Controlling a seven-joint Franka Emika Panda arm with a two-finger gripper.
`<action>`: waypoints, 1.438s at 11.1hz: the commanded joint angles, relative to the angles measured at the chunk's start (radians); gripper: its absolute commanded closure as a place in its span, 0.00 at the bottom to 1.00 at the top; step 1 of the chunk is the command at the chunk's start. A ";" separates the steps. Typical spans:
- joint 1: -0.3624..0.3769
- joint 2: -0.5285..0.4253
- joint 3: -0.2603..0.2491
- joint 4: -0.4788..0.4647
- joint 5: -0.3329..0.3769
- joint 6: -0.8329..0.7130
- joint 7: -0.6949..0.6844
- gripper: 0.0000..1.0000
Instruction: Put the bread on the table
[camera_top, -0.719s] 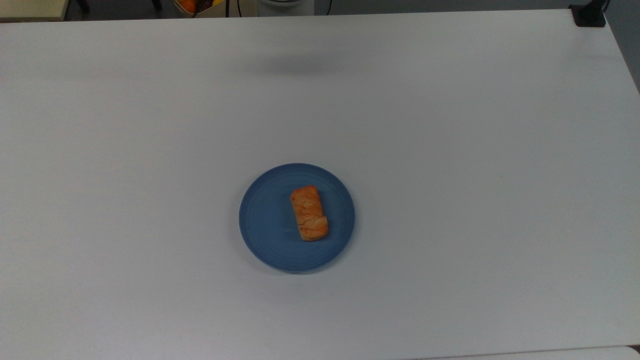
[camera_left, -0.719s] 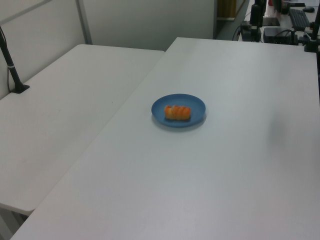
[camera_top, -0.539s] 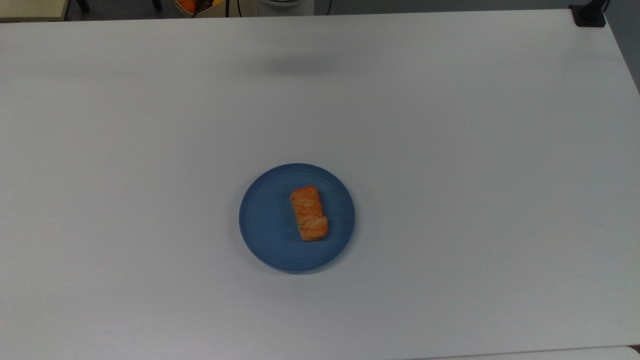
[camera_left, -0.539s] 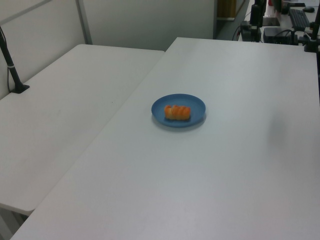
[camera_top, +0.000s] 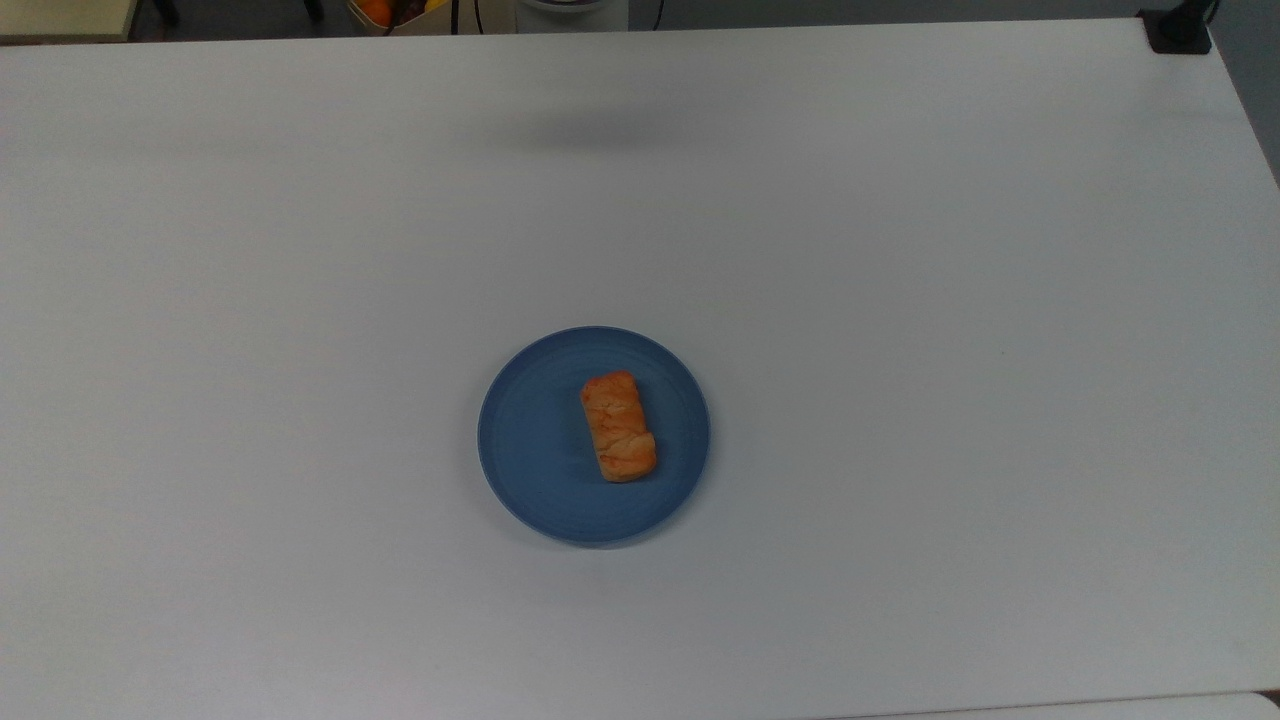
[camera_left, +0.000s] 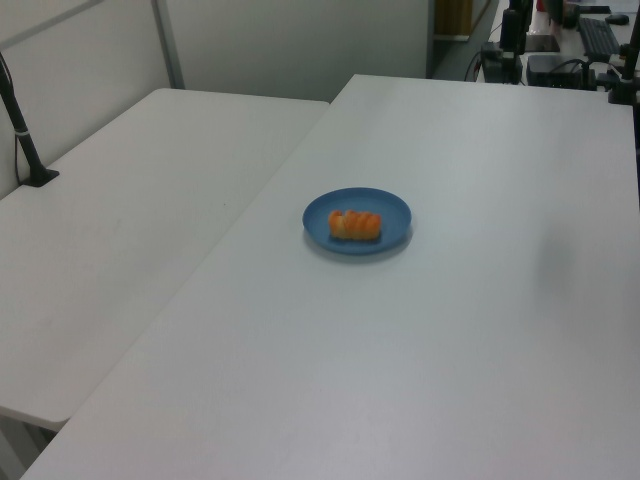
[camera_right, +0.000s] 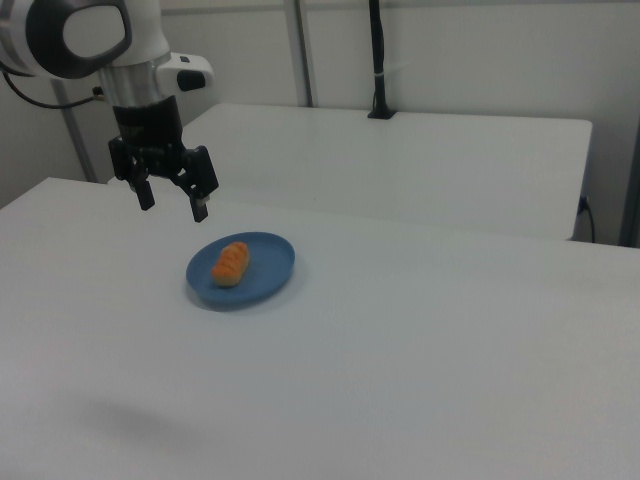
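Jaws (camera_right: 172, 203): they are spread wide and hold nothing. They hang in the air on the white arm (camera_right: 95, 38), with two dark fingers (camera_right: 199, 207) pointing down.

Bread (camera_top: 619, 426): it lies on the blue plate (camera_top: 530, 450), a bit off the middle. In the right view the bread (camera_right: 231, 263) is below the jaws and a little to the right view's right. It does not touch the jaws. It is orange-brown with a lumpy top. In the left view the bread (camera_left: 355, 225) lies long-ways across the plate (camera_left: 385, 205).

Blue plate: it is round and sits flat on the surface (camera_top: 900, 350). In the right view the plate (camera_right: 270, 262) is under the jaws and a bit to the right view's right, well apart from the fingers.

In the way: the air between the jaws and the bread looks free in the right view.

Surface: it is big, white and smooth. In the top view a soft grey shadow (camera_top: 590, 128) lies on it near the far edge.

Second table (camera_left: 110, 230) (camera_right: 400, 160): it is white too and stands right beside the surface. In the right view it is behind the jaws.

Black pole (camera_right: 378, 60): it stands on the second table, far behind the jaws, close to the wall.

Room: pale walls (camera_left: 290, 45) stand behind the tables. In the left view dark gear (camera_left: 560, 40) sits past the far end of the surface.
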 joint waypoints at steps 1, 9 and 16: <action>0.014 0.003 -0.009 -0.009 -0.011 0.021 -0.019 0.00; 0.056 0.156 0.013 0.080 0.012 0.128 0.008 0.00; 0.083 0.322 0.057 0.078 0.012 0.428 0.079 0.00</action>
